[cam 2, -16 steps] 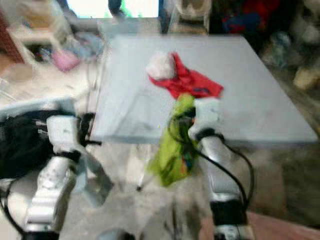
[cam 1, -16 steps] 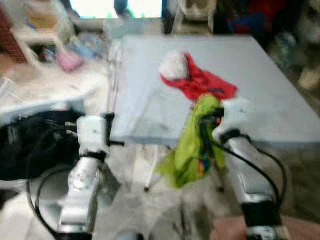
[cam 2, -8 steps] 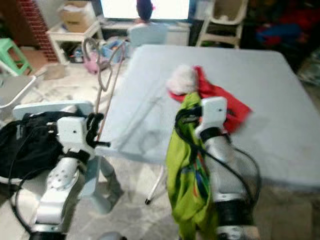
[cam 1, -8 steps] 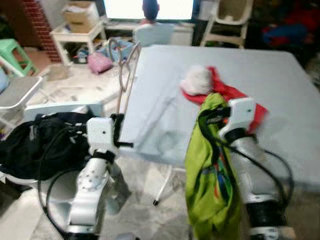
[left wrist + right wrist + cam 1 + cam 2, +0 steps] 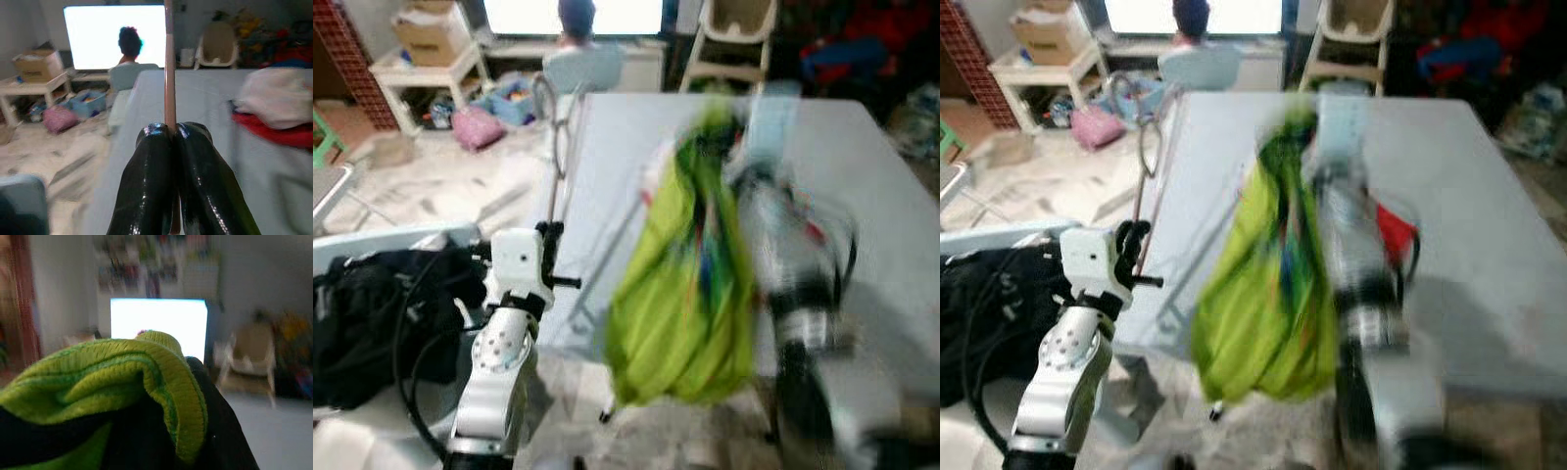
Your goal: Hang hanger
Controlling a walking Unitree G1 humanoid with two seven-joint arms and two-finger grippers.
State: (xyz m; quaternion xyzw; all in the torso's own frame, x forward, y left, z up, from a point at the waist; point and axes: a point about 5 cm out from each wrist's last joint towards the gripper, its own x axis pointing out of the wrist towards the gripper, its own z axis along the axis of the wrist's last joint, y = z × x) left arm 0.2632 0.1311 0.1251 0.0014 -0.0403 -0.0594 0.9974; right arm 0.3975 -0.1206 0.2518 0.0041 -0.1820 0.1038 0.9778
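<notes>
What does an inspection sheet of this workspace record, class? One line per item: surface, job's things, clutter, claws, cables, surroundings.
Surface: pale grey table, mostly bare.
Job's things: thin hanger pinched upright in the left claw; green garment draped over the right claw, hanging at the table's front edge, blurred.
Clutter: red cloth on the table.
Claws: left shut on the hanger; right covered by fabric.
Cables: black cable looping beside the left arm.
Surroundings: bright screen, seated person, black clothes in a pale tub.

No text, label, brand, number or sign can be read anywhere in these views.
</notes>
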